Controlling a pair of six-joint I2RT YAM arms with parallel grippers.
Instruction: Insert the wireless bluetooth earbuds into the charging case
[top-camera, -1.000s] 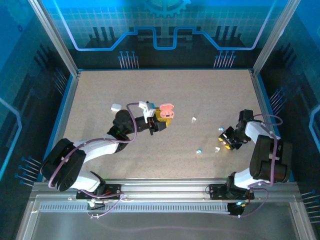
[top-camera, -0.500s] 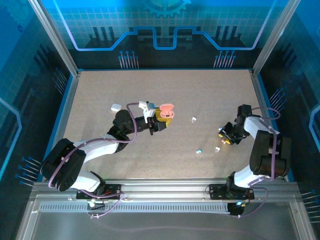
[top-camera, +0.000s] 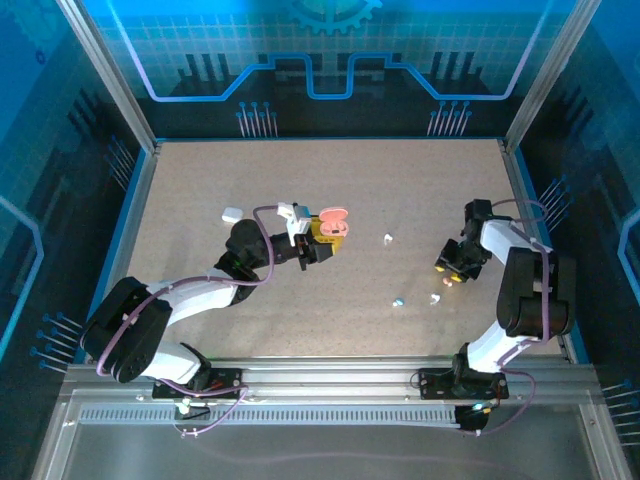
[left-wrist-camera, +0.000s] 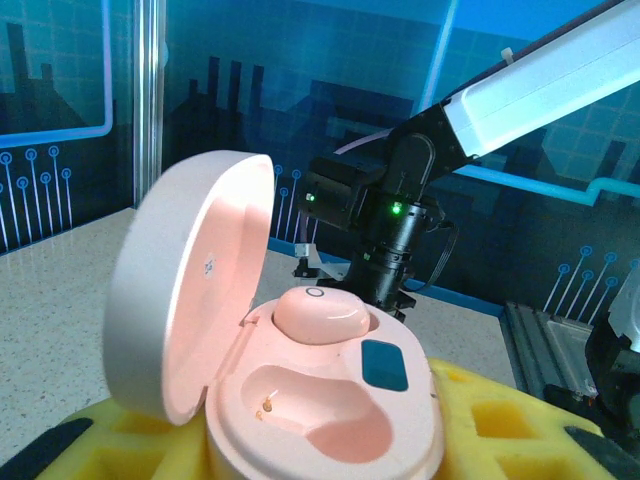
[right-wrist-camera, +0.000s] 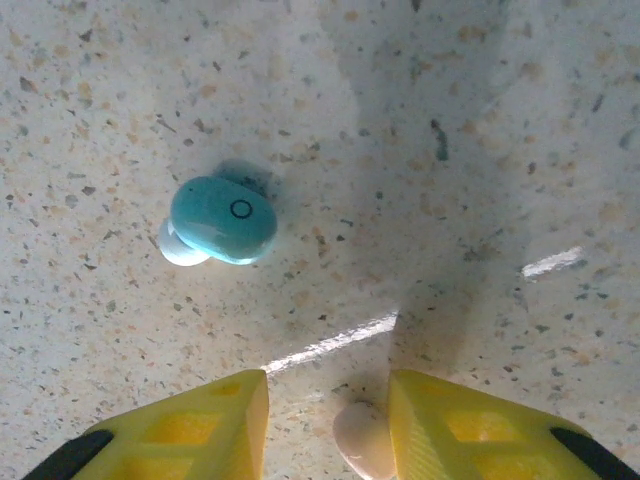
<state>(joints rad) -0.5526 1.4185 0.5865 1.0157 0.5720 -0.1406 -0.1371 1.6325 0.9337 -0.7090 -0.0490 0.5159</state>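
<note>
My left gripper (top-camera: 322, 236) is shut on the pink charging case (top-camera: 332, 222), which it holds upright with the lid open. In the left wrist view the case (left-wrist-camera: 330, 400) sits between the yellow fingers (left-wrist-camera: 505, 435). One pink earbud (left-wrist-camera: 320, 312) lies in its far socket and the near socket is empty. My right gripper (top-camera: 450, 268) stands open over the table at the right. Between its yellow fingers (right-wrist-camera: 470, 425) a pink earbud (right-wrist-camera: 362, 440) lies on the table, close to the right finger and not clamped. A light blue earbud (right-wrist-camera: 222, 220) (top-camera: 398, 301) lies further ahead. A white earbud (top-camera: 388, 238) rests mid-table.
A small white case (top-camera: 233, 213) lies on the table at the left, behind the left arm. A pale earbud (top-camera: 435, 298) lies near the right gripper. The table (top-camera: 200, 170) is walled by a blue rim and metal posts.
The right gripper has moved toward the far side of the table, away from the near edge, and its jaws have narrowed slightly. The left arm and the case have not moved.
</note>
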